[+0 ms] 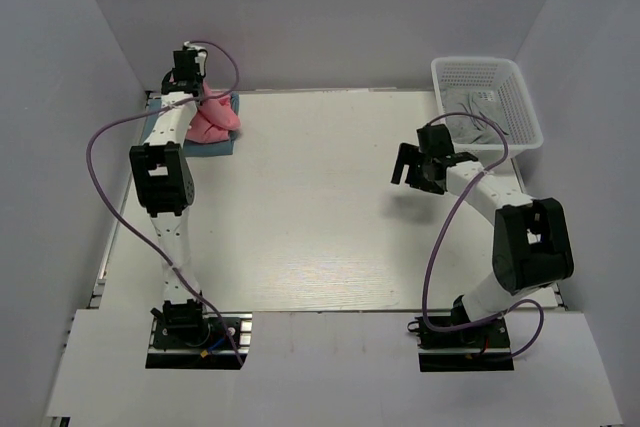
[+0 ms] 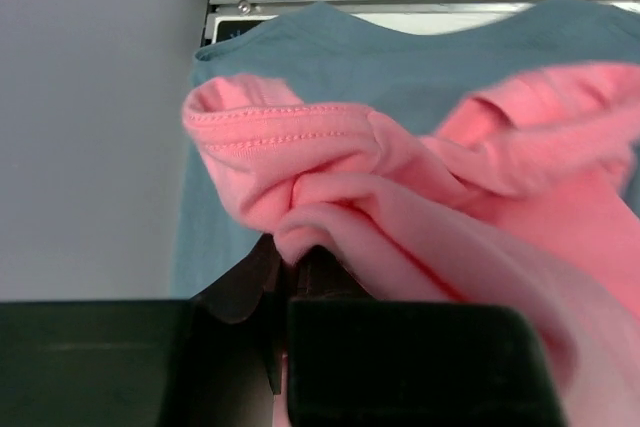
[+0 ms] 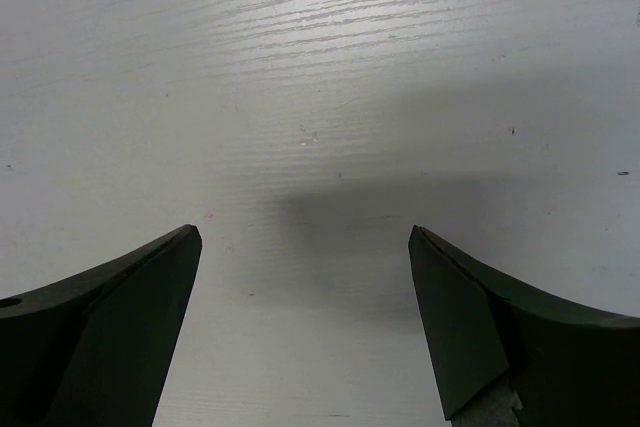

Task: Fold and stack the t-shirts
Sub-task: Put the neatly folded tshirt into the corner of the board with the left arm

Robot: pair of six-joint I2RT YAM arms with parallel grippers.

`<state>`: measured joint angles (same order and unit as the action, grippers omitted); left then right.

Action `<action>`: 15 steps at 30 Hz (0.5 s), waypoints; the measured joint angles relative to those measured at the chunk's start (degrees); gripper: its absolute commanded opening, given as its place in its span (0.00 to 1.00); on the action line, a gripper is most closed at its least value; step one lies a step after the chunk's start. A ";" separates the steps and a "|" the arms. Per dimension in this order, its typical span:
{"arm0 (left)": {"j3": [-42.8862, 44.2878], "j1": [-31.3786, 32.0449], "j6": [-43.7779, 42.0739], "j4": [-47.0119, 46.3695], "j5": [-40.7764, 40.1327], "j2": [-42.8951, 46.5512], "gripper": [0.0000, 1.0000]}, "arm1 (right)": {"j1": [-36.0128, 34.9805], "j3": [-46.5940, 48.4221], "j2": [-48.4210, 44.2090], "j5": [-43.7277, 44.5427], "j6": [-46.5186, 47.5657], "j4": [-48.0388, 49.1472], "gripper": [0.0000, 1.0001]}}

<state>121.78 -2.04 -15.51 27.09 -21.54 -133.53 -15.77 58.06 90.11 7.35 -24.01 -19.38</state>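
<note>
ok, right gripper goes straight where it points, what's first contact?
Probably the bare white table. The right gripper is open, and its wrist view shows only that surface ahead between the fingers; the gap to it is unclear.

Top cam: fixed high, behind both arm bases (image 1: pixel 195 332), facing fwd and down. Wide and far, takes in the whole tabletop (image 1: pixel 320 207).

L wrist cam: v. close and low, facing the far-left corner. I get the pink t-shirt (image 2: pixel 420 217) over the teal t-shirt (image 2: pixel 400 57) filling the frame, side wall (image 2: pixel 90 127) at left. Same pile shows small in top view.

R wrist cam: near, looks steeply down at the tabletop between the right pincer (image 3: pixel 303 234) tips. That patch sits mid-right in top view.
</note>
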 measured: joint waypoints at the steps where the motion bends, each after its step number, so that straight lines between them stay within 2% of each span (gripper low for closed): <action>1: 1.46 -0.72 0.98 0.35 0.04 -1.31 0.08 | 0.00 0.28 0.26 -0.02 0.00 -0.20 0.90; 6: 4.00 -4.44 6.58 2.91 0.37 -5.49 0.44 | 0.00 1.27 1.75 -0.17 -0.04 -0.42 0.90; 7: 4.42 -5.14 8.17 3.72 0.35 -6.14 0.48 | 0.00 1.49 2.14 -0.26 -0.07 -0.48 0.90; 8: 5.33 -5.99 9.73 4.81 0.33 -6.93 0.57 | 0.00 1.62 2.47 -0.44 -0.11 -0.55 0.90; 10: 7.52 -7.45 12.87 6.60 0.39 -8.55 0.67 | -0.02 1.79 2.89 -0.68 -0.22 -0.70 0.90; 11: 8.55 -8.17 14.93 7.72 0.52 -9.11 0.84 | -0.02 1.84 2.97 -0.74 -0.22 -0.76 0.90; 12: 9.31 -8.96 16.59 8.85 0.92 -9.38 0.94 | -0.02 1.84 2.99 -0.98 -0.22 -0.79 0.90; 13: 9.64 -9.62 18.32 9.49 1.40 -9.42 0.98 | -0.02 1.84 2.99 -1.11 -0.22 -0.87 0.90; 15: 9.46 -10.86 22.08 10.23 2.89 -8.96 1.00 | -0.04 1.84 2.99 -1.42 -0.22 -0.90 0.90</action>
<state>131.24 -12.91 6.57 37.32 -18.65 -142.50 -15.81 59.90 93.10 5.93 -24.23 -20.27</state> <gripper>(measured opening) 0.980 0.904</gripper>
